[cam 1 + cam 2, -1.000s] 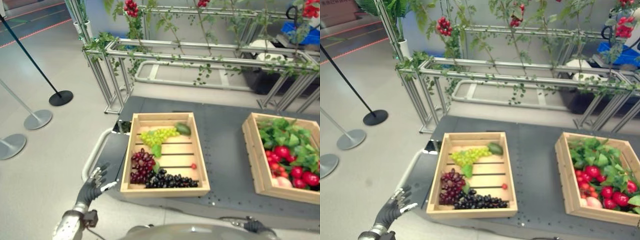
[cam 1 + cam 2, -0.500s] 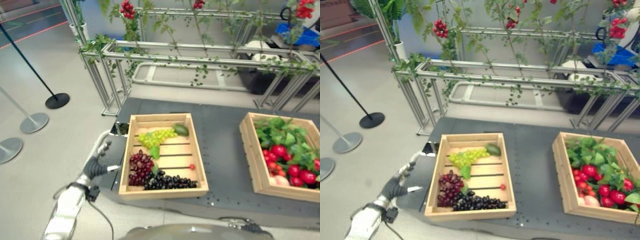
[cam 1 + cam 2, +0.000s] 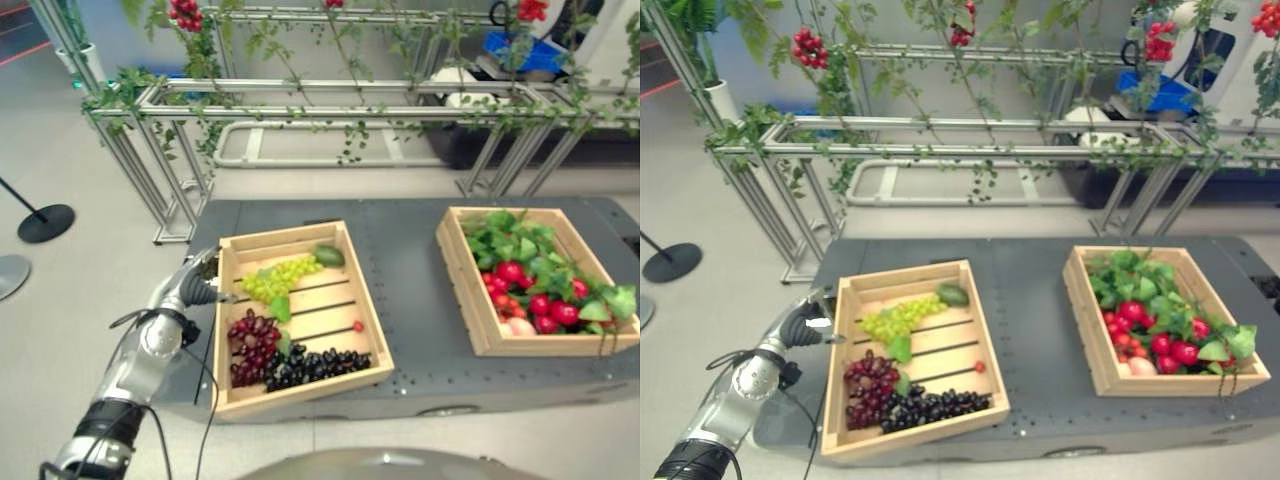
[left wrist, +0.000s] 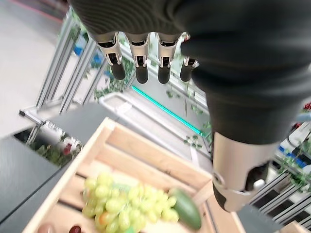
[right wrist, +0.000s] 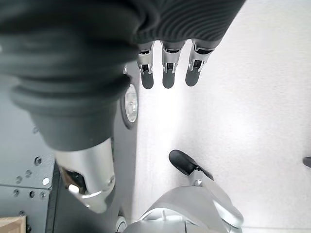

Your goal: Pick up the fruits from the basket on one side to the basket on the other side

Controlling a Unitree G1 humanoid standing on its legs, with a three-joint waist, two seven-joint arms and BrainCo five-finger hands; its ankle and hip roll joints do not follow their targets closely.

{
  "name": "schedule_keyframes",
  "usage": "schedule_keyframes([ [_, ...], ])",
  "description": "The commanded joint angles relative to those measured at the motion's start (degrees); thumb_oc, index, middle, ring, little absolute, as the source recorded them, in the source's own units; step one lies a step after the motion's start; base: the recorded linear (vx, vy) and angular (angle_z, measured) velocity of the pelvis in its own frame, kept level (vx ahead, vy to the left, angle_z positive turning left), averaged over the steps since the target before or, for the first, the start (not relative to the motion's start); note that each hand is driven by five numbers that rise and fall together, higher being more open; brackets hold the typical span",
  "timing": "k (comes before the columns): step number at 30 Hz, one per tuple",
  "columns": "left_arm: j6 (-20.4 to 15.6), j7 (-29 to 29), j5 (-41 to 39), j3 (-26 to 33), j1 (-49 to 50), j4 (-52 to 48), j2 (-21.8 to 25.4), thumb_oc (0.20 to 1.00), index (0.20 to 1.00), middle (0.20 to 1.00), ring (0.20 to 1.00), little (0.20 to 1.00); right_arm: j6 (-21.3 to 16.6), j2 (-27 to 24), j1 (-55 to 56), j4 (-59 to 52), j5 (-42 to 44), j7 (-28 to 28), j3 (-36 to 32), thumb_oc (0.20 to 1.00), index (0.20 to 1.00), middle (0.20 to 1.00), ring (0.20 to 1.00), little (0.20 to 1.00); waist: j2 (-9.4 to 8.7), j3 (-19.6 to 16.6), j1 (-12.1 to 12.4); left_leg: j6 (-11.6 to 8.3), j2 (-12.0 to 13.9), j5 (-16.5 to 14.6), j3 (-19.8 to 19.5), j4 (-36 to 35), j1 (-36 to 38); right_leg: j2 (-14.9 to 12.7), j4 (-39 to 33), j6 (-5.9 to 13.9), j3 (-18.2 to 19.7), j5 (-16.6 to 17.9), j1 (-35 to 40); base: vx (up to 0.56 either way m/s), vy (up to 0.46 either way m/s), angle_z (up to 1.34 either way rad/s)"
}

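A wooden crate [image 3: 300, 386] on the left of the grey platform holds green grapes [image 3: 280, 277], a green fruit [image 3: 328, 256], red grapes [image 3: 248, 340], black grapes [image 3: 315, 365] and a small red fruit [image 3: 357, 326]. Another crate [image 3: 464, 300] on the right is full of leaves and red fruits [image 3: 545, 305]. My left hand [image 3: 195, 288] hovers at the left crate's outer rim, open and holding nothing; the left wrist view shows its fingers [image 4: 141, 63] relaxed above the green grapes [image 4: 126, 206]. My right hand [image 5: 166, 65] hangs open over the floor beside the platform.
The grey platform [image 3: 410, 270] carries both crates with bare surface between them. Behind it stands a metal frame [image 3: 330, 95] hung with vines and red berries. A black stanchion base [image 3: 45, 222] sits on the floor at the left.
The camera has turned, shifting the whole picture. My left hand moved from beside the platform's front-left corner to the left crate's rim. The fruits lie as before.
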Motion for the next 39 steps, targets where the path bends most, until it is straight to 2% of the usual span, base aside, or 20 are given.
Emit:
schedule_keyframes([
  [1, 1.4, 2.2, 2.0, 1.4, -4.6, 2.5, 2.9, 1.0, 1.0, 1.0, 1.0, 1.0, -0.1, 0.0, -2.4, 0.2, 0.8, 0.6, 2.5, 1.0, 1.0, 1.0, 1.0, 1.0, -1.99, 0.4, 0.1, -4.04, 3.2, -0.9, 1.4, 2.2, -2.0, -2.8, 0.4, 2.34, 0.5, 2.1, -3.6, 0.01, -0.033, -0.16],
  [8, 3.0, 5.3, 1.1, -0.5, -11.2, 12.1, 4.7, 1.0, 1.0, 1.0, 1.0, 1.0, -0.4, -0.7, -4.7, -1.4, 2.7, 0.3, 3.8, 1.0, 1.0, 1.0, 1.0, 1.0, -2.72, 3.9, -1.1, -3.99, 4.5, -1.6, 3.3, 5.8, -6.5, -2.3, 1.5, 2.05, 3.9, 2.9, -9.2, -0.06, -0.03, -0.26],
  [12, 3.1, 6.2, -1.7, -0.1, -13.3, 13.5, 5.4, 1.0, 1.0, 1.0, 1.0, 1.0, -0.7, -1.6, -5.9, -2.1, 4.1, -0.2, 3.7, 1.0, 1.0, 1.0, 1.0, 1.0, -3.06, 6.4, -1.5, -4.14, 5.0, -1.2, 3.3, 6.9, -9.2, -2.1, 2.2, 1.64, 4.5, 3.2, -12.3, -0.05, -0.038, -0.24],
  [27, 2.6, 10.3, -6.5, -4.0, -24.4, 17.5, 9.4, 1.0, 1.0, 1.0, 1.0, 1.0, -2.1, -2.7, -10.8, -4.4, 8.8, -1.8, 4.6, 1.0, 1.0, 1.0, 1.0, 1.0, -4.07, 12.8, -2.5, -5.32, 6.6, 2.1, 0.5, 6.9, -17.1, -1.0, 3.7, 0.97, 3.4, 3.9, -20.7, 0.0, -0.071, -0.01],
  [39, 2.2, 12.8, -8.3, -6.9, -30.9, 19.1, 12.2, 1.0, 1.0, 1.0, 1.0, 1.0, -3.6, -2.1, -14.1, -6.4, 12.0, -3.1, 5.9, 1.0, 1.0, 1.0, 1.0, 1.0, -6.11, 14.4, -3.0, -6.86, 8.8, 4.9, -1.4, 4.7, -20.4, 1.8, 3.0, 0.72, 1.7, 4.1, -24.3, 0.04, -0.087, 0.02],
])
